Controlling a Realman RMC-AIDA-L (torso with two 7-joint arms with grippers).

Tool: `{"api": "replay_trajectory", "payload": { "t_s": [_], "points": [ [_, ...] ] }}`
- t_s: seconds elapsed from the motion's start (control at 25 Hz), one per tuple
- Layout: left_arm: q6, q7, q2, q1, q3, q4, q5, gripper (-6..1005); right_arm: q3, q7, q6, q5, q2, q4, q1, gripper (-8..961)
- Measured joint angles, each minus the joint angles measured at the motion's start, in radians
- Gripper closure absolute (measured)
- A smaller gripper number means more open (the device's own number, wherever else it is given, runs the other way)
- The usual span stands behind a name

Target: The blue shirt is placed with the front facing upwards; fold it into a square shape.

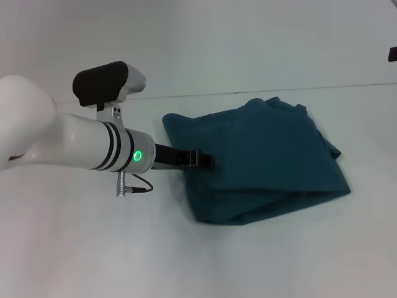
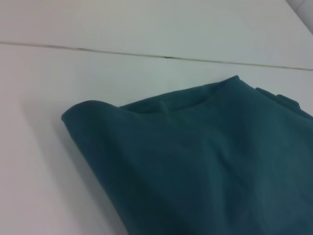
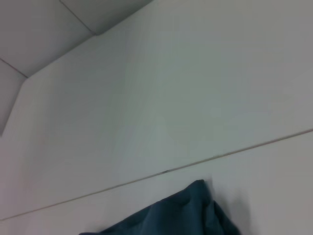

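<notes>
One thing lay on the white table: the big teal-blue cotton shirt, folded over into a thick, roughly square bundle. It sat right of the middle of the head view, with its plain side up. I could not see any letters on it. I think it lay that way because the sleeves and sides were already tucked in, so most of the folding looked done. The lower right edge still looked a bit loose and lumpy, with layers showing.

My left arm, a fat white tube with a green light, reached in from the left side of the head view. It lay low and sloped down, pointing right. The left gripper, a small black tool, was at the left edge of the shirt, touching or just over the cloth. I could not tell what it was there to do with that edge. I could not tell how far its fingers were apart, or whether they had any cloth.

In the left wrist view the shirt's folded corner filled the lower right part.

My right gripper did not show in any view. Its camera saw only a bit of shirt at the bottom edge.
</notes>
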Motion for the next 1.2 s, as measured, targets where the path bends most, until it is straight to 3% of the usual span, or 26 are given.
{"api": "replay_trajectory", "payload": {
  "t_s": [0.56, 0.68, 0.96, 1.2],
  "points": [
    [-0.008, 0.007, -0.004, -0.007, 0.001, -0.005, -0.008, 710, 0.0, 0.0, 0.002, 0.005, 0.002, 0.0, 0.0, 8],
    [-0.008, 0.008, -0.004, -0.007, 0.001, -0.01, -0.009, 876, 0.004, 0.0, 0.002, 0.006, 0.003, 0.0, 0.0, 8],
    [0.078, 0.009, 0.0, 0.034, -0.029, 0.031, -0.046, 891, 0.011, 0.0, 0.001, 0.007, 0.005, 0.0, -0.001, 8],
    [0.238, 0.009, 0.01, 0.164, -0.111, 0.175, -0.039, 899, 0.015, 0.0, 0.006, 0.007, 0.007, 0.002, -0.003, 8]
  ]
}}
